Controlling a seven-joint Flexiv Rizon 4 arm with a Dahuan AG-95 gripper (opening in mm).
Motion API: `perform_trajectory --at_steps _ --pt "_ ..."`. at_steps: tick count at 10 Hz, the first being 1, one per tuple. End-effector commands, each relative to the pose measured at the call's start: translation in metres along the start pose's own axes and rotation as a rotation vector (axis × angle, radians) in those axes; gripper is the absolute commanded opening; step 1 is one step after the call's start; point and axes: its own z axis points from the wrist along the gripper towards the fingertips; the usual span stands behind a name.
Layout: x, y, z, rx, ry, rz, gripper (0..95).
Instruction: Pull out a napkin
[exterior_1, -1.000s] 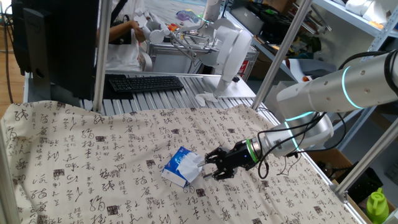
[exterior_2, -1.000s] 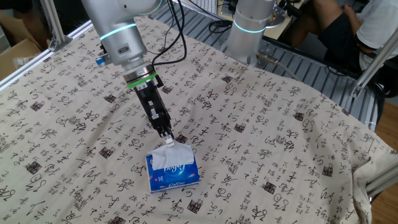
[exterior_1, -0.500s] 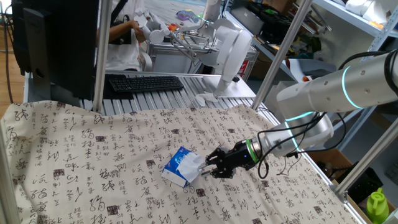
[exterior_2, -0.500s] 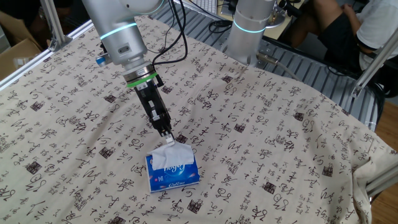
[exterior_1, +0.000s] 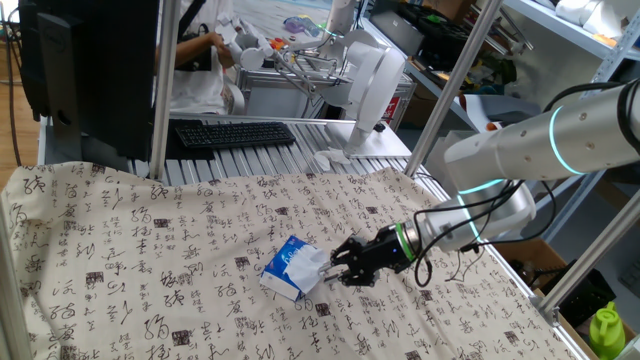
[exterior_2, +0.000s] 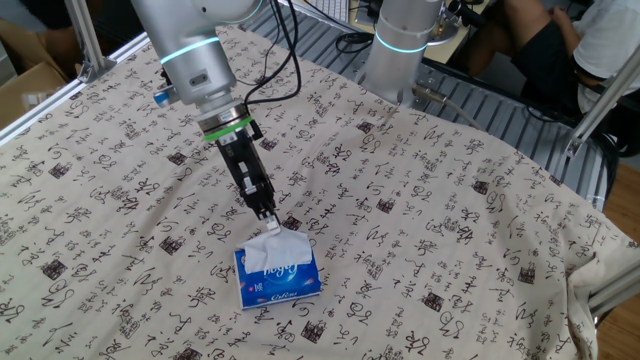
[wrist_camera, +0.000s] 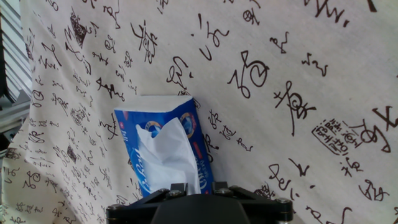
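A blue-and-white tissue pack (exterior_1: 283, 274) lies on the patterned cloth; it also shows in the other fixed view (exterior_2: 285, 282) and in the hand view (wrist_camera: 138, 127). The white napkin (exterior_1: 318, 262) sticks up out of its slot, also seen in the other fixed view (exterior_2: 268, 246) and the hand view (wrist_camera: 166, 152). My gripper (exterior_1: 334, 271) is at the napkin's free end (exterior_2: 268, 216). In the hand view my gripper (wrist_camera: 199, 186) has the napkin's edge between its two fingers. It looks still partly open. The fingertips are mostly hidden by the hand.
The table is covered by a beige cloth with black characters (exterior_2: 450, 200). Metal frame posts (exterior_1: 160, 90) stand at the back. A keyboard (exterior_1: 235, 132) and other gear lie behind the cloth. A second robot base (exterior_2: 400, 45) stands at the far edge.
The gripper closed some way about a second ago. Since then the arm, pack and napkin hold still.
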Motion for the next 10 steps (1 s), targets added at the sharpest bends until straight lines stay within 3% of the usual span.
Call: perform_trajectory --at_steps 1,10 --pt "0.0001 -0.0013 -0.0002 0.008 0.000 0.002 19.0" --pt "0.0001 -0.0013 -0.0002 -0.003 0.034 -0.005 19.0"
